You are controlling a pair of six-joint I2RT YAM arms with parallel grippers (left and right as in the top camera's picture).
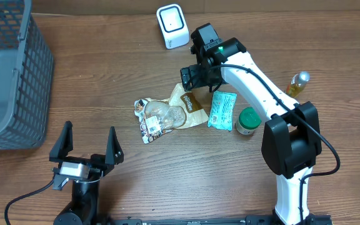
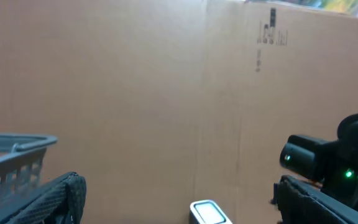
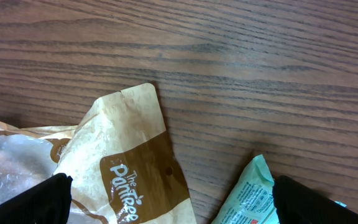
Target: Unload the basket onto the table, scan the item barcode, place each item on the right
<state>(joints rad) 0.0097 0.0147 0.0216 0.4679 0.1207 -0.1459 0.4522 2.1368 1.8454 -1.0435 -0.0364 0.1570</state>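
The white barcode scanner (image 1: 172, 25) stands at the back of the table, and its top shows low in the left wrist view (image 2: 207, 213). A tan and brown snack pouch (image 1: 189, 100) lies mid-table, with a clear window. Right of it lies a teal packet (image 1: 222, 109). My right gripper (image 1: 199, 78) hovers open just above the pouch's far end, its fingers straddling the pouch (image 3: 129, 168) and the teal packet (image 3: 247, 196), holding nothing. My left gripper (image 1: 86, 145) stands open and empty near the front left, facing the back wall (image 2: 179, 208).
A grey mesh basket (image 1: 5, 75) fills the left side. A green-lidded jar (image 1: 247, 120) and a yellow bottle (image 1: 297, 84) stand right of the teal packet, close to the right arm. A cardboard wall (image 2: 166, 93) closes off the back.
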